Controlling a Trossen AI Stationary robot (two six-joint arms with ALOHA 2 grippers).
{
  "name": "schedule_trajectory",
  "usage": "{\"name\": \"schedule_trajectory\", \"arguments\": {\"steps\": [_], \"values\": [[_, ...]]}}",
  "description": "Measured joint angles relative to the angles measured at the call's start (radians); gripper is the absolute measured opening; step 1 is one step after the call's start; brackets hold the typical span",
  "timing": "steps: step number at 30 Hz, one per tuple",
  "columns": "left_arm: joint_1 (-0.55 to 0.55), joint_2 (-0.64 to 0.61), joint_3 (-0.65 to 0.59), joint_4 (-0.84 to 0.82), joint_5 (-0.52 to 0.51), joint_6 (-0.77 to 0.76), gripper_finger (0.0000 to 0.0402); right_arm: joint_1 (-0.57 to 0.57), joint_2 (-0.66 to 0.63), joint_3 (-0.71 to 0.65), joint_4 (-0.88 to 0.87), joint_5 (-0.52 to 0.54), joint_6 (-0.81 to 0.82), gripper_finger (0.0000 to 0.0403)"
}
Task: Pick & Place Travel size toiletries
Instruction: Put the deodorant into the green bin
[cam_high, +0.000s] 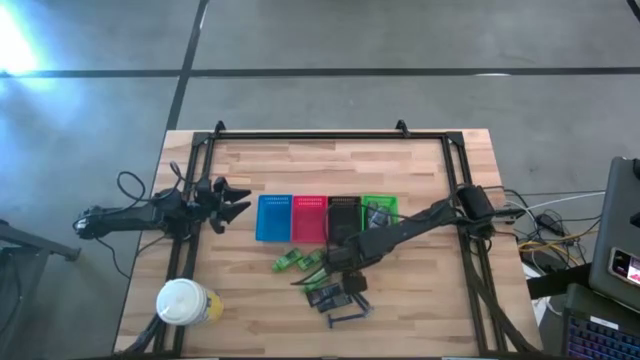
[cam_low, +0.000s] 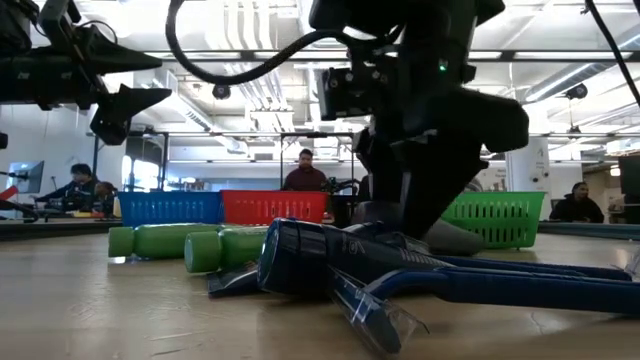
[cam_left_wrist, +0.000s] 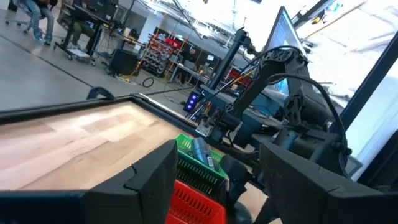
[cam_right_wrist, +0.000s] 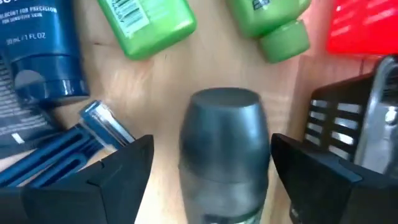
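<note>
My right gripper (cam_right_wrist: 211, 174) hangs open near the table's middle, pointing down. Its fingers stand on either side of a grey tapered tube (cam_right_wrist: 224, 143) that lies on the wood, with a gap on both sides. Two green bottles (cam_right_wrist: 146, 22) (cam_right_wrist: 273, 25) lie just beyond the tube, also seen as green bottles (cam_high: 298, 261) in the high view. A dark blue tube (cam_right_wrist: 37, 56) and a blue razor (cam_right_wrist: 56, 155) lie beside it, dark packets (cam_high: 325, 295) nearer the front edge. My left gripper (cam_high: 235, 200) waits open above the table's left side.
Four small baskets stand in a row behind the items: blue basket (cam_high: 273, 217), red basket (cam_high: 309, 218), black basket (cam_high: 343, 213), green basket (cam_high: 382, 205) with a grey tube (cam_left_wrist: 200, 152) inside. A yellow cup with a white lid (cam_high: 183, 302) stands at the front left. People sit in the room beyond.
</note>
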Motion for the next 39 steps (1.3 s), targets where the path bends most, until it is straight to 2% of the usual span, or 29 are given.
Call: {"name": "schedule_trajectory", "arguments": {"steps": [6,9,13,15,20,23,26,29,31,33,35,37,39], "values": [[0.000,0.000,0.000,0.001,0.000,0.041,0.0234,-0.002,0.012,-0.019,-0.001,-0.017,0.032,0.0315],[0.000,0.000,0.000,0.001,0.000,0.041,0.0234,-0.006,0.012,-0.028,0.004,-0.057,0.061,0.0286],[0.000,0.000,0.000,0.001,0.000,0.042,0.0234,-0.005,-0.006,-0.030,-0.013,-0.063,0.091,0.0226],[0.000,0.000,0.000,0.001,0.000,0.042,0.0234,-0.004,-0.030,-0.032,-0.031,-0.064,0.118,0.0202],[0.000,0.000,0.000,0.001,0.000,0.042,0.0234,-0.005,-0.160,-0.034,-0.067,-0.062,0.232,0.0202],[0.000,0.000,0.000,0.001,0.000,0.042,0.0234,-0.006,-0.260,-0.038,-0.126,-0.036,0.384,0.0202],[0.000,0.000,0.000,0.001,0.000,0.040,0.0234,-0.013,-0.381,-0.056,-0.237,0.086,0.623,0.0202],[0.000,0.000,0.000,0.006,0.000,0.009,0.0234,-0.046,-0.498,-0.137,-0.337,0.187,0.916,0.0202],[0.000,0.000,0.000,0.010,0.000,-0.034,0.0234,-0.078,-0.582,-0.229,-0.328,0.217,1.090,0.0203],[0.000,0.000,0.000,0.020,0.000,-0.149,0.0234,-0.115,-0.664,-0.332,-0.277,0.229,1.232,0.0206],[0.000,0.000,0.000,0.051,-0.006,-0.343,0.0234,-0.145,-0.723,-0.431,-0.199,0.231,1.333,0.0211],[0.000,-0.001,0.000,0.066,-0.020,-0.511,0.0234,-0.168,-0.758,-0.516,-0.129,0.231,1.386,0.0213],[0.000,-0.001,0.000,0.067,-0.045,-0.603,0.0234,-0.188,-0.776,-0.568,-0.074,0.222,1.419,0.0215]]}}
